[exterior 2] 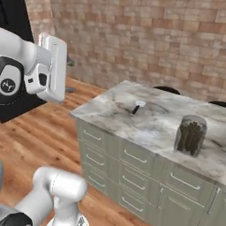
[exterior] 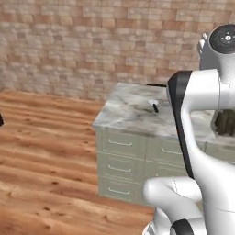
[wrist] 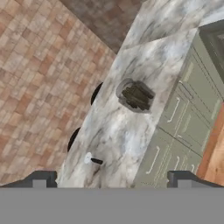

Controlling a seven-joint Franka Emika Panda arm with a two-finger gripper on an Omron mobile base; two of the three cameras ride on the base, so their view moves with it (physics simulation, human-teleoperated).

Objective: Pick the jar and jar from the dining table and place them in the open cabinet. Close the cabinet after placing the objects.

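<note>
Gripper (wrist: 109, 180) spread wide, grasping nothing, well above the dining table (exterior 2: 154, 128). One jar (exterior 2: 190, 135) upright on the marble near the front edge, apart from a small utensil (exterior 2: 137, 107). Probably rigid, smooth, breakable glass; best clasped mid-body across the cylinder, gently.

A clear glass jar (exterior 2: 190, 135) is standing upright on the dining table (exterior 2: 154, 121), its dark brown sticks showing through the glass; in the hand view the same jar (wrist: 135, 96) is sitting on the marble near the edge above the drawers. In the left base view the jar (exterior: 225, 123) is peeking out beside the white arm. The dining table (exterior: 131, 112) is showing a grey-veined white marble slab over sage-green drawer fronts with thin silver handles
</note>
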